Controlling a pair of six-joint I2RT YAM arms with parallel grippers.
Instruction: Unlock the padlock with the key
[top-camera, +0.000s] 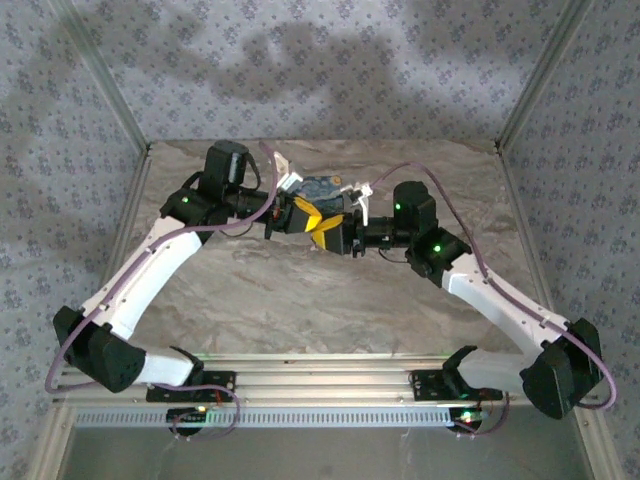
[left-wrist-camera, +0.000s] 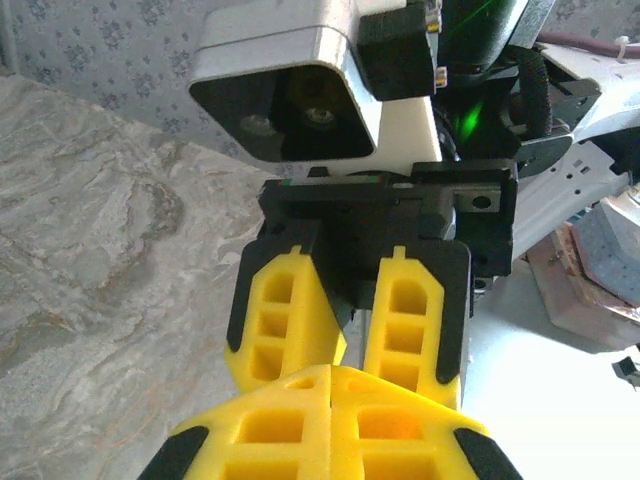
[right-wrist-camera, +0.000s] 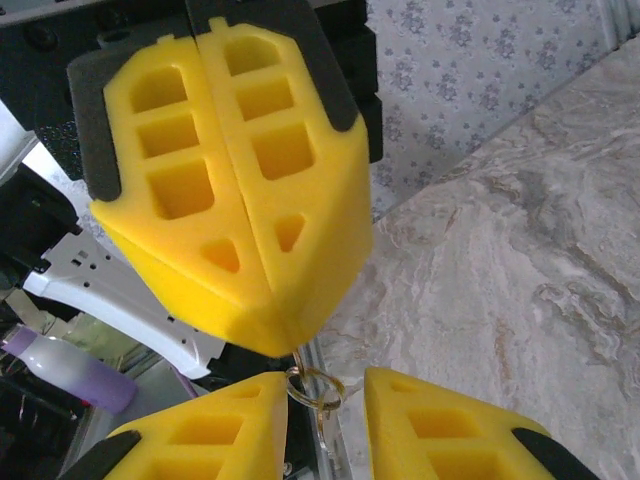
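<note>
**Key ring** (right-wrist-camera: 318, 392): thin metal loop hanging from the tip of the left pincer (right-wrist-camera: 283, 335). The key's blade is hidden. It is held above the counter (top-camera: 330, 300), far centre, in the gap between the yellow fingers (right-wrist-camera: 440, 430) of the right pincer (right-wrist-camera: 327, 388). Whether it touches them cannot be told.

**Left pincer:** pads pressed together, clamping the ring's upper end.

**Right pincer:** fingers spread apart, facing the left one tip to tip.

**Blue-grey object** (top-camera: 320, 187): just beyond both pincers. Whether it is the padlock cannot be told.

Left gripper (top-camera: 308, 214) meets right gripper (top-camera: 334, 237) above the table (top-camera: 300, 300).
</note>
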